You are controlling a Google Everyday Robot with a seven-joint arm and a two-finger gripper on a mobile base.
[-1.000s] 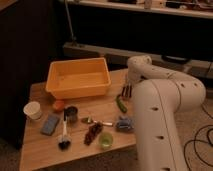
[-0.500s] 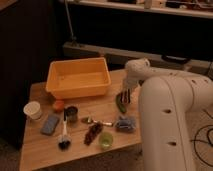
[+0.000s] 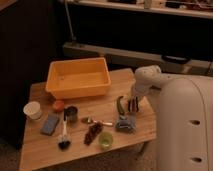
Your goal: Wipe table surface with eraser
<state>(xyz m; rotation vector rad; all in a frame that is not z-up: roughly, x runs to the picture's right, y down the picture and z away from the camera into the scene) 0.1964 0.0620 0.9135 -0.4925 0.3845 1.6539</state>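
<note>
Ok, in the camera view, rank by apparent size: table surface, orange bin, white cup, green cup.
table surface
orange bin
white cup
green cup
The claw is over the table, robot's side.

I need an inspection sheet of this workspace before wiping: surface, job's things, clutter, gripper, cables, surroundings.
Surface: table surface, light wood, objects spread over it.
Job's things: blue-grey block, probably the eraser, flat at the left, not held.
Clutter: orange bin, white cup, brush, green cup, green vegetable, blue-grey bundle.
Gripper: gripper low over the right side, beside the green vegetable, away from the block.
Cables: nothing seen.
Surroundings: dark shelving behind; robot body at right.
</note>
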